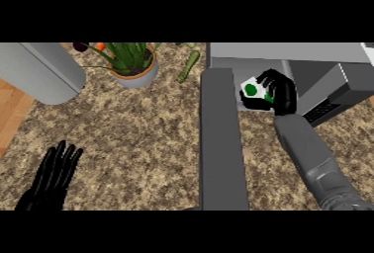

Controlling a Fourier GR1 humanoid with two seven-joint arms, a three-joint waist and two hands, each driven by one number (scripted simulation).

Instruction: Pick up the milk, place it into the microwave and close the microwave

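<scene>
The milk (253, 89) is a white carton with green marks, sitting at the mouth of the microwave (292, 54) at the upper right. My right hand (279, 91) is curled round the carton from its right side, partly hiding it. The microwave door (221, 143) stands wide open, a long grey slab running down the middle of the view. My left hand (53, 175) rests open on the counter at the lower left, fingers straight.
A potted plant (131, 62) stands at the back of the speckled counter (139, 128). A green vegetable (188, 66) lies beside it. A large grey cylinder (44, 71) fills the upper left. Bare wood (11, 118) shows at the left edge.
</scene>
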